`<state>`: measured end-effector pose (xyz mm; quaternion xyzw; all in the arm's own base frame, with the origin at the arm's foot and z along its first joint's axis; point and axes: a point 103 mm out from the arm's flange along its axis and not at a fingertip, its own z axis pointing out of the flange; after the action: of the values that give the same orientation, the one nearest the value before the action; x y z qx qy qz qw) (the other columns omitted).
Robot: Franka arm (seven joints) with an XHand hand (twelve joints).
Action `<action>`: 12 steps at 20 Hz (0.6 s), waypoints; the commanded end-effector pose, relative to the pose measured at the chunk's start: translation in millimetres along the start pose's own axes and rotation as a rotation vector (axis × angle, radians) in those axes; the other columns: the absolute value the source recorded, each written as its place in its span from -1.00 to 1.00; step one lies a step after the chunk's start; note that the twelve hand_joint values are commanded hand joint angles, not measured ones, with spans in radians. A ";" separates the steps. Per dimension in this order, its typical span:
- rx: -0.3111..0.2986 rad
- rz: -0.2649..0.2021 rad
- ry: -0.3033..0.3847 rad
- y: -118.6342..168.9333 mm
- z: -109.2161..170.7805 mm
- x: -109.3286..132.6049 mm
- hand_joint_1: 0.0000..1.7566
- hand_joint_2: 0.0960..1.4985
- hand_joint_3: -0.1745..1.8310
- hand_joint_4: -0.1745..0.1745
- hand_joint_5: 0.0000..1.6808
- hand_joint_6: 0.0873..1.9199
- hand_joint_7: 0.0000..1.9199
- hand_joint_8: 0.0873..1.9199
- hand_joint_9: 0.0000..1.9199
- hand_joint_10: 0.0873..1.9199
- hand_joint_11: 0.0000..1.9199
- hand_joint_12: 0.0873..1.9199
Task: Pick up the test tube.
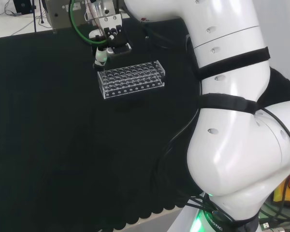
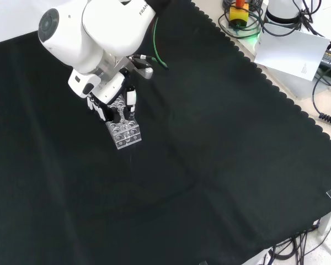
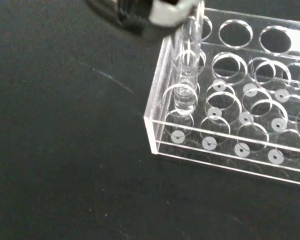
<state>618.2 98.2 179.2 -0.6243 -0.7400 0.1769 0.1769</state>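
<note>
My hand [image 1: 104, 42] hangs directly above the end column of the clear rack [image 1: 131, 79]. One test tube [image 3: 186, 70] stands upright in that column's second hole, long axis vertical, its upper end reaching up to my fingertips [image 3: 145, 17]. Whether they already pinch it, I cannot tell. One rack, one tube.

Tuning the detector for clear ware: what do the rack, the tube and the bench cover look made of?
Rack: clear hard plastic, probably acrylic; glossy polished edges, drilled holes show through its plates.
Test tube: clear and smooth, glass or plastic, can't tell; cloth shows through it, bright glints.
Cover: matte black cloth; scalloped cut edge, soft creases.
</note>
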 end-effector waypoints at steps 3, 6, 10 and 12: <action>-0.085 0.005 -0.035 -1.1 -7.2 3.5 0.57 -0.12 -0.26 -1.00 0.42 -0.30 0.33 -0.19 0.30 -0.49 0.12 0.04; -0.106 0.007 -0.033 -2.6 -12.3 1.8 0.61 -0.10 -0.33 -1.00 0.47 -0.40 0.37 -0.23 0.34 -0.66 0.18 -0.03; -0.107 0.002 -0.038 -3.3 -19.0 1.9 0.62 -0.13 -0.31 -1.00 0.50 -0.44 0.39 -0.26 0.37 -0.72 0.21 -0.05; -0.103 0.001 -0.030 -3.3 -20.9 0.5 0.62 -0.14 -0.30 -1.00 0.51 -0.46 0.40 -0.28 0.38 -0.74 0.22 -0.06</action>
<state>623.9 100.8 195.7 -0.6310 -0.7506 0.1469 0.1300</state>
